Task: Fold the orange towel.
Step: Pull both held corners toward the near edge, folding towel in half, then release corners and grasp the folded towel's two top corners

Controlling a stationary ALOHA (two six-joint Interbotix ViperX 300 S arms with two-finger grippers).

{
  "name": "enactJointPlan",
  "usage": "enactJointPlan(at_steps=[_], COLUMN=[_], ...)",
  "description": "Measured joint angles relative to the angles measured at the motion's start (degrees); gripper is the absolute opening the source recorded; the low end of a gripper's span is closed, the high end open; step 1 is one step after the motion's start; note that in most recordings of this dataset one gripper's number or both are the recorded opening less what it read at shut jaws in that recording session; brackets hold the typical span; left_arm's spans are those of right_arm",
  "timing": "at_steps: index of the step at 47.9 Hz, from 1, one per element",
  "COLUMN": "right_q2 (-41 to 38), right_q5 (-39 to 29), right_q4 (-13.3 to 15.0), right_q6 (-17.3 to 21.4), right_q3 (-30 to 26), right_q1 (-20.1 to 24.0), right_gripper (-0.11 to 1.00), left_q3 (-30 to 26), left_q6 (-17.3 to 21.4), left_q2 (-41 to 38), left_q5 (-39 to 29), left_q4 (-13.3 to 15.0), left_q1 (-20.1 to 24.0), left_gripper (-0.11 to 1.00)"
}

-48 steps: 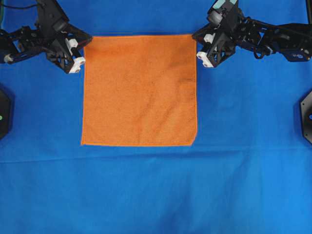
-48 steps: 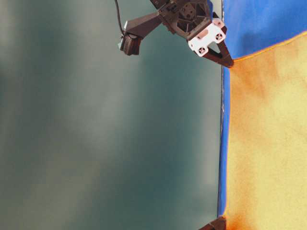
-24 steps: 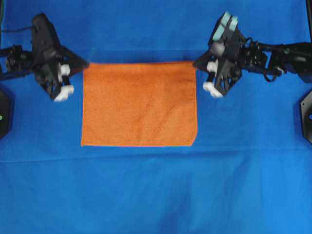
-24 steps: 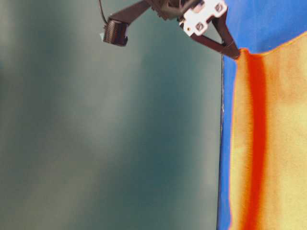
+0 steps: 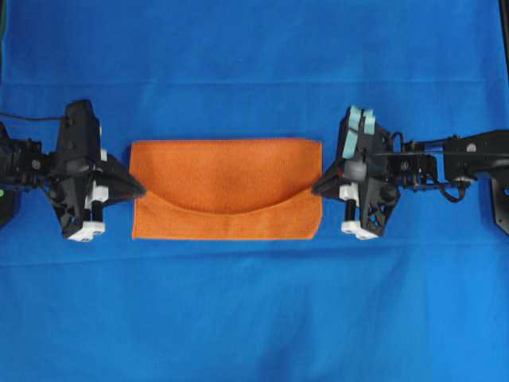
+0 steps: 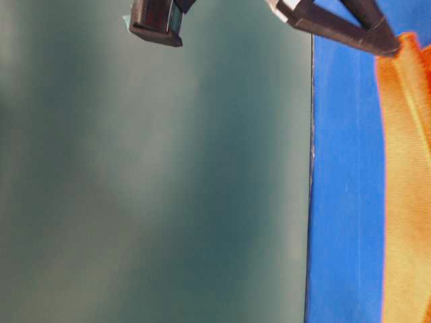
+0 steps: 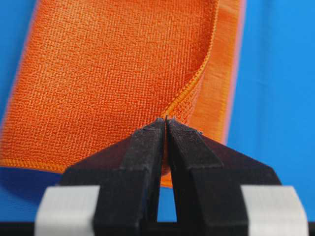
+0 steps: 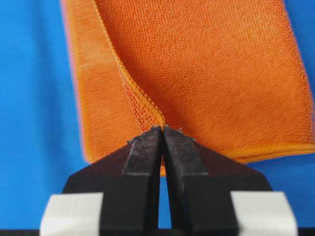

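The orange towel [image 5: 227,187] lies on the blue cloth, its far half lifted and carried over toward the near hem, sagging in the middle. My left gripper [image 5: 141,191] is shut on the towel's left corner, pinching the hem [image 7: 189,96] between its tips [image 7: 166,119]. At the other side my right gripper [image 5: 315,189] is shut on the right corner; the stitched hem [image 8: 133,86] runs into its closed tips [image 8: 163,128]. In the table-level view a dark finger [image 6: 350,30] touches the towel's raised edge [image 6: 407,134].
The blue table cloth [image 5: 254,318] covers the whole table, with open room in front of and behind the towel. Black fixtures sit at the left edge [image 5: 6,203] and the right edge [image 5: 501,199]. The table's edge [image 6: 311,168] shows in the table-level view.
Both grippers have carried the towel's far corners toward the near edge, folding the far half over. The towel now shows as a band about half as deep.
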State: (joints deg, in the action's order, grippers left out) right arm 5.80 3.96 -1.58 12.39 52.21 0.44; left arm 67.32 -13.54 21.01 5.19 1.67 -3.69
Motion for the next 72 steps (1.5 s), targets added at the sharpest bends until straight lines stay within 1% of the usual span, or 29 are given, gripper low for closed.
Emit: enactJointPlan(at_steps=[5,8,15,23,33,36,39,41,47,50,52,56,60,66,72], right_q2=[0.00,0.00,0.09,-0.26,-1.76,-2.20,-2.37,-2.46,-2.46,-2.46,-2.37,-1.49,0.26,2.02,2.02], right_q5=[-0.09,-0.09,-0.26,-0.26,-0.26,-0.26,-0.26,-0.26,-0.26,-0.35,-0.35,-0.35,-0.44,-0.88,-2.46], right_q4=[0.00,0.00,0.00,-0.09,-0.09,-0.18,-0.44,-0.53,-0.62,-0.62,-0.53,-0.18,0.97,2.20,2.72], right_q6=[1.76,2.72,3.08,3.16,3.25,3.34,3.87,4.22,4.57,4.31,4.04,3.69,3.52,3.52,3.52], right_q3=[0.00,0.00,0.00,0.00,-0.62,-0.88,-1.14,-1.32,-1.49,-1.49,-1.49,-1.49,-1.49,-1.49,-1.49], right_q1=[1.05,1.76,3.16,3.60,3.60,3.60,3.60,3.60,3.60,3.60,3.60,3.43,2.29,-1.14,-4.92], right_gripper=[0.01,0.01,0.01,0.01,0.01,0.02,0.03,0.14,0.52,0.66,0.66,0.61,0.61,0.61,0.61], left_q3=[0.00,0.00,0.00,-0.35,-1.41,-1.93,-2.20,-2.37,-2.46,-2.55,-2.64,-3.25,-3.52,-3.25,-2.64], left_q6=[-1.85,-2.29,-3.60,-3.69,-3.78,-3.78,-3.69,-3.69,-3.60,-3.25,-2.99,-2.37,-1.32,1.32,2.90], left_q2=[-0.53,-0.70,-1.05,-2.55,-6.42,-7.82,-8.35,-8.35,-8.26,-7.73,-7.12,-4.75,-2.11,1.05,1.76], left_q5=[0.00,0.00,0.00,0.44,1.85,2.02,2.02,2.02,1.85,1.05,0.35,-1.67,-3.16,-3.87,-4.22], left_q4=[0.00,0.00,0.00,0.00,0.00,0.00,0.00,0.00,0.00,0.00,0.00,0.00,0.00,0.00,0.00], left_q1=[-2.46,-3.87,-6.06,-6.24,-5.80,-5.71,-5.62,-5.62,-5.62,-5.62,-5.62,-5.10,-3.87,-0.18,3.69], left_gripper=[0.01,0.01,0.01,0.01,0.02,0.08,0.19,0.29,0.62,0.73,0.76,0.74,0.73,0.73,0.73])
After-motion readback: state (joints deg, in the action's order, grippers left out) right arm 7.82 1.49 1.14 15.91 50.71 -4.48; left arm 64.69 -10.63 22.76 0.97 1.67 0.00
